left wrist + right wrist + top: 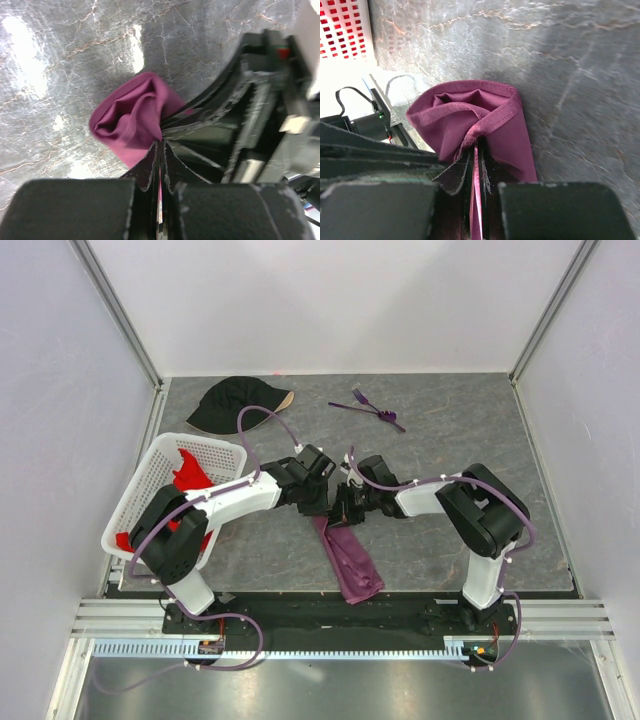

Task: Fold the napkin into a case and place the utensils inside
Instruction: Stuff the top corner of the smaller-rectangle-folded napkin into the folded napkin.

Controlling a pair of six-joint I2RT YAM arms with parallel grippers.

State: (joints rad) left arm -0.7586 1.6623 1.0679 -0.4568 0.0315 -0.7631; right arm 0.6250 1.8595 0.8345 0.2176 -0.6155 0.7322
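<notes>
Left gripper clamps the napkin at its far end. Right gripper pinches it there too, utensils well beyond.

A black cap lies at the far left of the grey desk. A bit of tan shows at its brim. Closer in, on the left side, sits a white basket full of little holes. A red cloth lies bunched up inside it, and more red shows low down in the basket. The desk top looks like dark stone with thin pale lines. Plain white walls stand around it.
</notes>
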